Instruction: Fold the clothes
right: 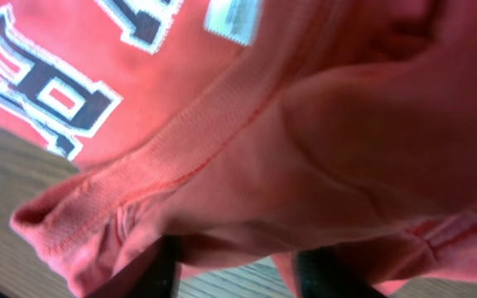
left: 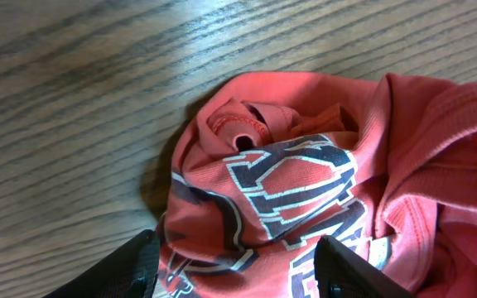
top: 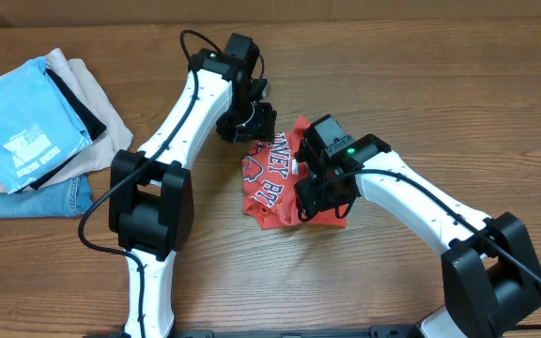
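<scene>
The red T-shirt (top: 272, 188) is lying crumpled in a loose heap on the wooden table (top: 421, 84), near the middle and between the two arms. Its white-edged dark lettering (left: 292, 178) is facing up, creased across the bunched folds.

The left gripper (left: 238, 273) is reaching in at the far left edge of the heap. In the left wrist view its fingers (left: 131, 269) are standing wide apart. The lettered part of the cloth is filling the gap between them, and bare wood is showing beyond the shirt. Nothing there is looking pinched.

The right gripper (right: 238, 269) is sitting at the right side of the heap, low over the cloth. In the right wrist view its two dark fingers (right: 160, 269) are showing apart at the bottom edge. A thick roll of red fabric with a stitched hem is bulging across their tips, and a strip of table is showing beneath. They are not yet pinching that roll.

Well apart from the shirt, at the far left of the table, a stack of folded garments is lying. A light blue shirt (top: 26, 127) is lying on top, over a black garment (top: 83, 108) and a beige garment (top: 78, 80). A denim garment (top: 45, 199) is showing at the near edge of the stack.
</scene>
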Action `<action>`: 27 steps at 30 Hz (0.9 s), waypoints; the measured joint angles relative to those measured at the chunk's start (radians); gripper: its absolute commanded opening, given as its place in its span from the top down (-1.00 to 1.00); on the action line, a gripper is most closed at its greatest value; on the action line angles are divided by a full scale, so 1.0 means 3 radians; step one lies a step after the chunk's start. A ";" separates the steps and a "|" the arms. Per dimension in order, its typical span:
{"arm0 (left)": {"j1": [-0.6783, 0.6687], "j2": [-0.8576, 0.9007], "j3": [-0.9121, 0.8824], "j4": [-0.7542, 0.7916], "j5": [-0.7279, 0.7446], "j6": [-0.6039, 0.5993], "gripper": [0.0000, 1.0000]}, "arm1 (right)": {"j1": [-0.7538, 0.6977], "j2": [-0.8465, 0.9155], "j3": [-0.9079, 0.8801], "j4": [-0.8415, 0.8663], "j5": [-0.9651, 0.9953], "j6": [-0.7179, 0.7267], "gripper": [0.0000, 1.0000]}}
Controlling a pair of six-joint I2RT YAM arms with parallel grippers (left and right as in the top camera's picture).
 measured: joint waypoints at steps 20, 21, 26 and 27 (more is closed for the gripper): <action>-0.0258 0.0000 -0.0313 0.0076 -0.0130 -0.0001 -0.25 | -0.0532 0.0004 -0.0009 -0.0252 0.0848 0.1057 0.49; -0.0262 0.0000 -0.0331 0.0079 -0.0137 0.0000 -0.25 | -0.0572 0.0004 -0.0009 -0.0268 0.0837 0.1049 0.48; -0.0267 0.0000 -0.0388 0.0078 -0.0150 -0.0001 -0.25 | -0.0561 0.0004 -0.0009 -0.0374 0.0608 0.0940 0.46; -0.0267 0.0000 -0.0388 0.0078 -0.0151 -0.0001 -0.25 | -0.0547 -0.0003 -0.0009 -0.0390 0.0547 0.0914 0.43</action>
